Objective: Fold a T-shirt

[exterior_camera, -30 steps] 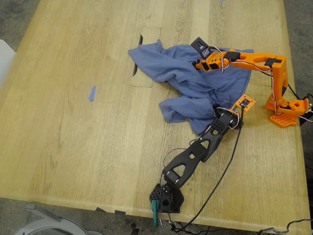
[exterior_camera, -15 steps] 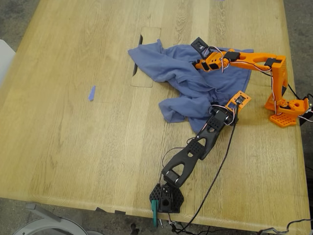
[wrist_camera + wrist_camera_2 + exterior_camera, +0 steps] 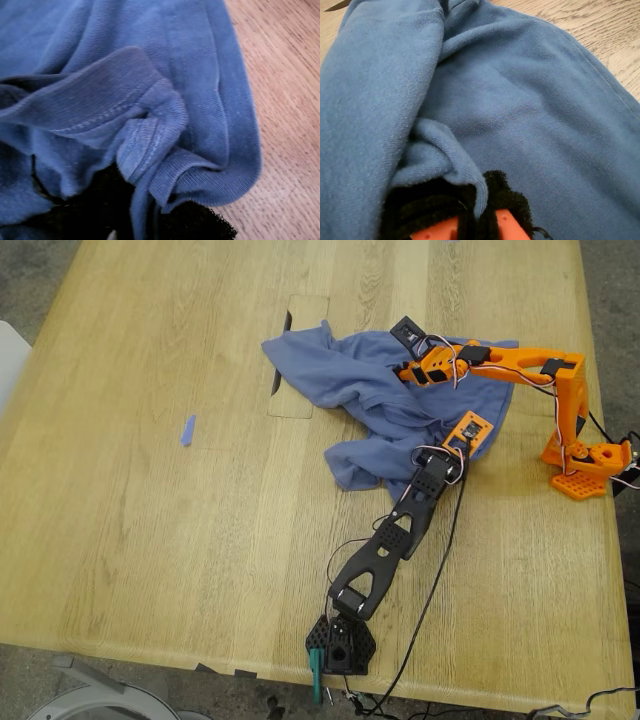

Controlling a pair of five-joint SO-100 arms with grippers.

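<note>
**Wooden table, crumpled T-shirt pinched in two places**

Pale wooden planks make up the table (image 3: 150, 540) that fills the exterior view, with grey floor at its edges and a rectangular cable hatch (image 3: 298, 360) set into the boards. You will find the T-shirt (image 3: 380, 400) heaped in loose blue folds toward the exterior view's upper right. One corner reaches the hatch, and the rest is bunched between the two arms.

The black arm (image 3: 385, 545) rises from its base at the near edge of the table. It seems to carry my first gripper (image 3: 432, 452), which sits at the lower edge of the heap. In the first wrist view a stitched, ribbed hem of the shirt (image 3: 150, 100) runs down between the dark jaws of that gripper (image 3: 145, 225). They are closed narrowly on the cloth, with bare wood just beside it.

The orange arm (image 3: 520, 358) reaches in from the exterior view's right. My second gripper (image 3: 405, 370) is on top of the heap. In the second wrist view its black-padded orange fingers (image 3: 440, 231) nip a raised fold of the shirt (image 3: 520, 125).

The folds hide the shirt's front, so you cannot read any print or lettering. Both sets of fingertips are partly buried in fabric.

A small blue scrap (image 3: 188, 430) lies well apart from the shirt, toward the exterior view's left.
</note>
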